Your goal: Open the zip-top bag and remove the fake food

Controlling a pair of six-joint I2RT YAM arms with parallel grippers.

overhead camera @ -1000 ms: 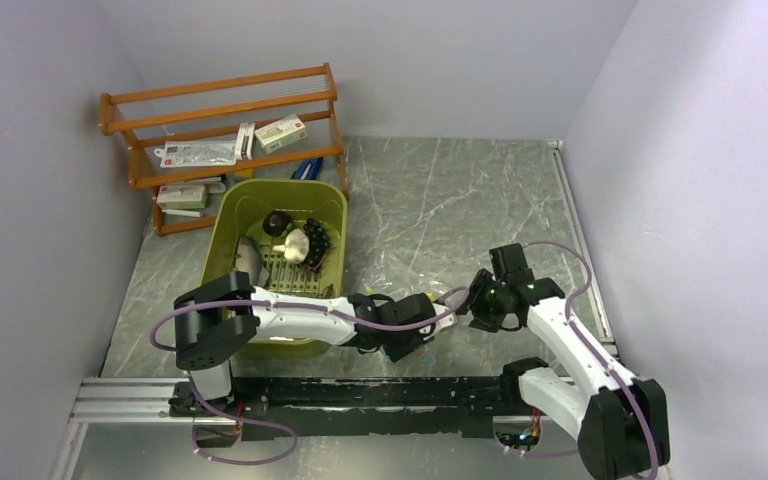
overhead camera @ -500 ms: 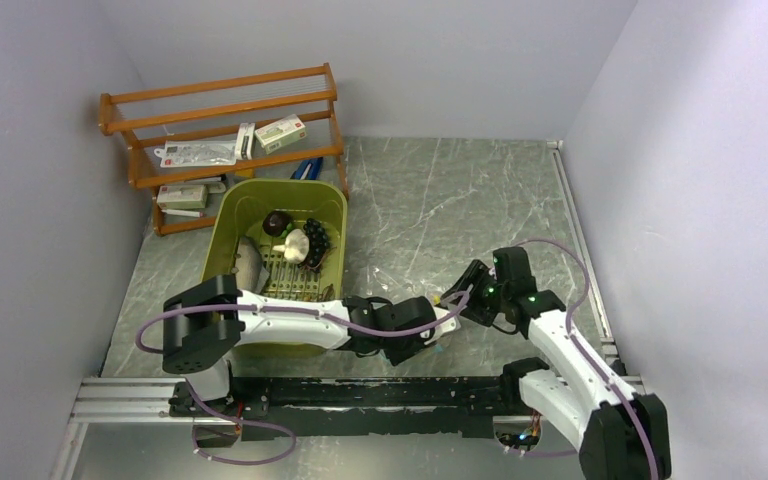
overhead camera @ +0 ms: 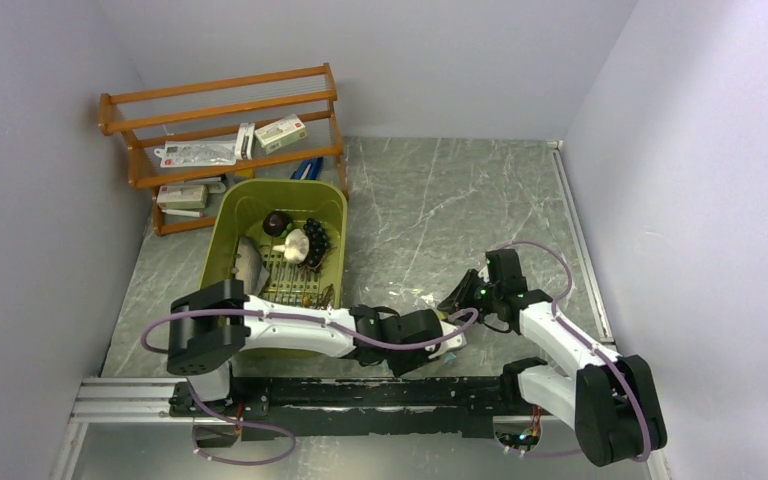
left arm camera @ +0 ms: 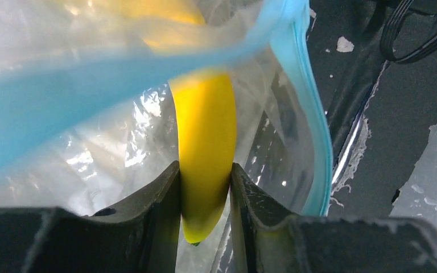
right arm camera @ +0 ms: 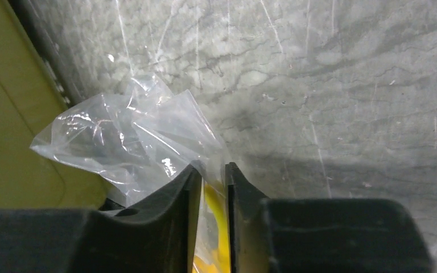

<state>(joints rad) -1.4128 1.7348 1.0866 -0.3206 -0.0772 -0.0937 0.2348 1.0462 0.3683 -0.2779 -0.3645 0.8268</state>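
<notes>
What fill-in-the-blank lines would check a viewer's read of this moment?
1. The left hand is shut on a yellow ____.
2. The right hand pinches the clear, crinkly zip-top ____.
3. Its zip strip is light ____.
4. In the green bin, the white mushroom lies beside the dark ____.
Missing words: banana; bag; blue; grapes.

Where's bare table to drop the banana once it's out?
Free: the table between the green bin and the right wall, back to the rear wall. Crowded: the near edge around the zip-top bag holding the banana, and inside the bin.
</notes>
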